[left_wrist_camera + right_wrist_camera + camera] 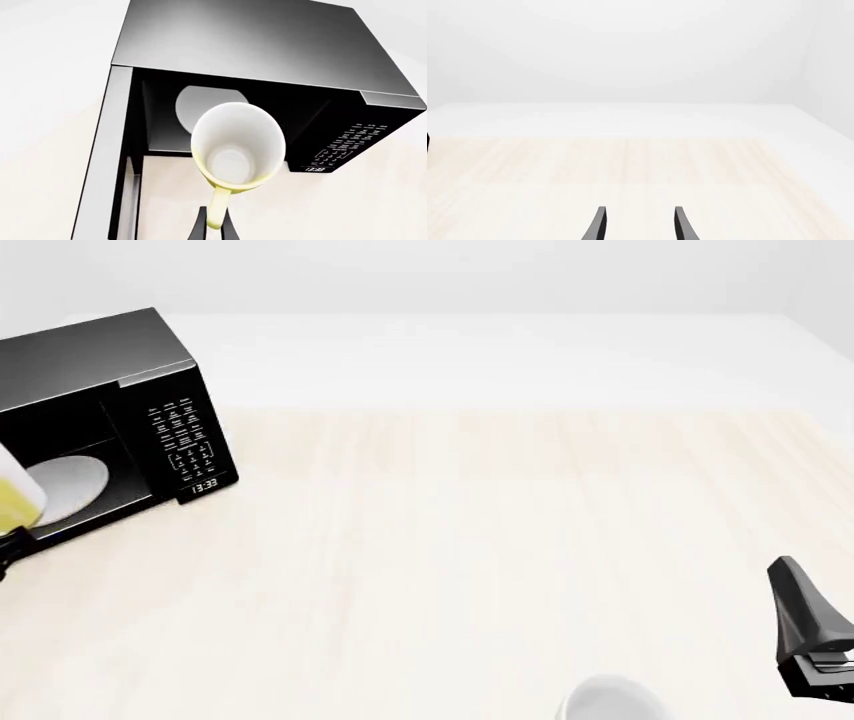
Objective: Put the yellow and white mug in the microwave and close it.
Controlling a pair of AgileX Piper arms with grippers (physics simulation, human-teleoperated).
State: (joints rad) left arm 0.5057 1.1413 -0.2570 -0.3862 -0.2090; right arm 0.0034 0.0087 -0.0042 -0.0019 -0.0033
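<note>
Both grippers are plain matte black. The right gripper (637, 224) has two thin, slightly curved fingers tapering to points; in the front view its body looks chunky and angular, dark grey-black.

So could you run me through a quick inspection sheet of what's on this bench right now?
Surface: pale wood-look table with a white border.
Job's things: black microwave at far left, door open, white turntable plate visible inside; yellow and white mug held by its handle just in front of the opening, not yet inside.
Clutter: a white rounded cup at the near edge, only partly in view.
Grippers: left claw shut on the mug's handle; right claw open, holding nothing, over bare table.
Cables: nothing seen.
Surroundings: plain white walls.
</note>
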